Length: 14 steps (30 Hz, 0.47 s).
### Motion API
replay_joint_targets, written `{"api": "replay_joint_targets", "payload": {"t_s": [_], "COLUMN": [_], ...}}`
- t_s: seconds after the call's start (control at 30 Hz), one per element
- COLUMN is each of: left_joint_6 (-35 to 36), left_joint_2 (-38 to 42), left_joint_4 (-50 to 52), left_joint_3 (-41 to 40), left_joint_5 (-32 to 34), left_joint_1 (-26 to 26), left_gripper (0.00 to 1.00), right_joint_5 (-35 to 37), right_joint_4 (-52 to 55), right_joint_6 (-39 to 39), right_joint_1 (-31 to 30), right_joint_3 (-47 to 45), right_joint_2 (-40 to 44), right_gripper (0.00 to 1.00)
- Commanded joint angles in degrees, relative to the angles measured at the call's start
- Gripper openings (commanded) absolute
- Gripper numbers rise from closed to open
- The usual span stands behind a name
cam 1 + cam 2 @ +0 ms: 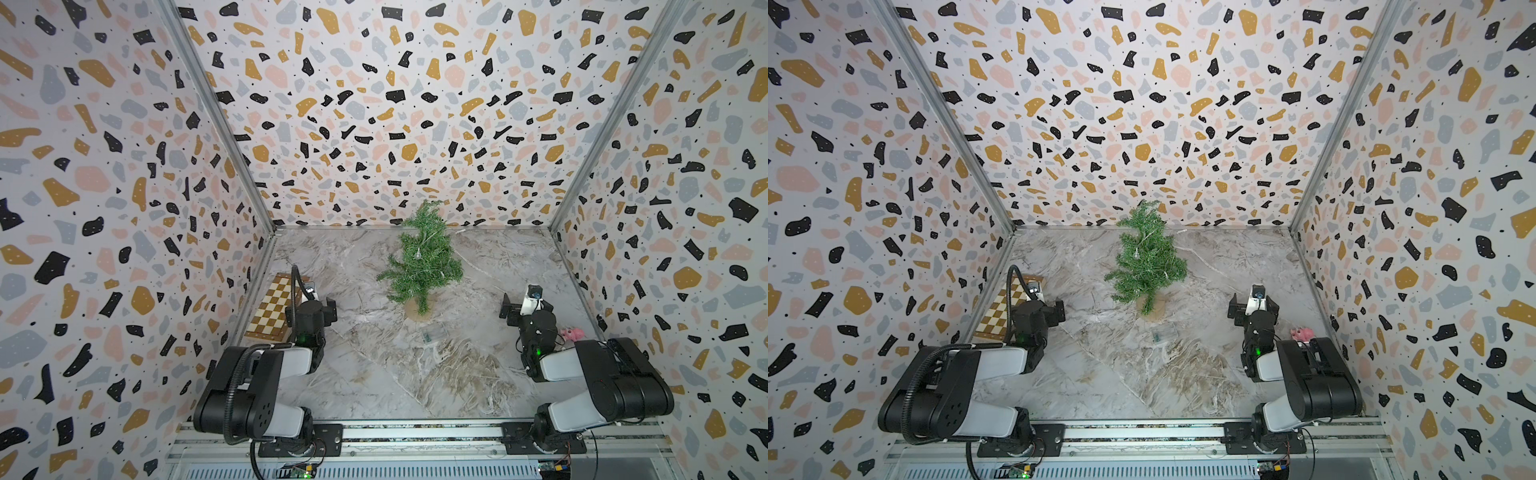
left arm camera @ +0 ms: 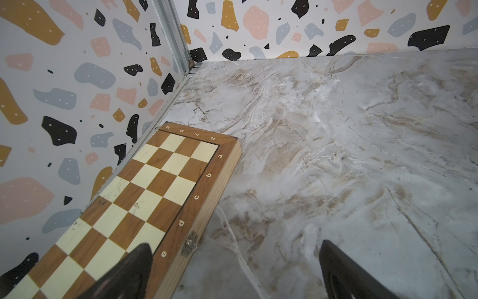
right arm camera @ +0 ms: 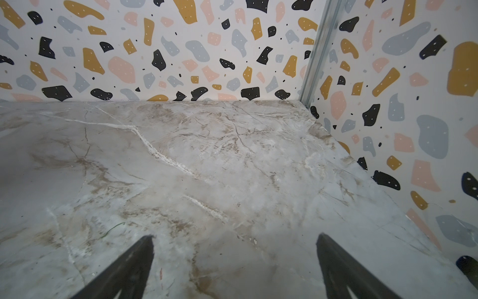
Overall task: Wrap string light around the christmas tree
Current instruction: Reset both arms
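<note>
Fingers of left gripper (image 2: 235, 244) and right gripper (image 3: 235, 236) stand spread, empty; string light (image 1: 418, 252) drapes christmas tree (image 1: 432, 268); further wrapping likely wants gentle wire pinches, sparing bulbs.

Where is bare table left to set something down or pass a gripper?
Free: the wide near marble between left arm and right arm, and the far corners either side of the christmas tree. Crowded: the chessboard along the left wall, the pink toy beside the right arm, a small clear item just before the tree's base.
</note>
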<state>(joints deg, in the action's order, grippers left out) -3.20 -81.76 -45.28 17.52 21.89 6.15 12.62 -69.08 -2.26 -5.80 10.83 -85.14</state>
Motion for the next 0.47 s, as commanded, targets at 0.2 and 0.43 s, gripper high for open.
{"api": "replay_joint_targets", "payload": {"t_s": [0.2, 0.43], "left_joint_6": [-0.45, -0.22], "left_joint_2": [0.81, 0.69], "left_joint_4": [-2.23, -3.05], "left_joint_3": [0.68, 0.36], "left_joint_5": [0.02, -0.45], "left_joint_1": [-0.26, -0.34], "left_gripper": [0.99, 0.99], "right_joint_5": [-0.12, -0.14], "right_joint_4": [-1.37, -1.29], "right_joint_6": [0.33, 0.34], "right_joint_1": [-0.08, -0.05], "right_joint_3": [0.69, 0.68], "right_joint_2": [0.77, 0.79], "right_gripper": [0.99, 0.99]}}
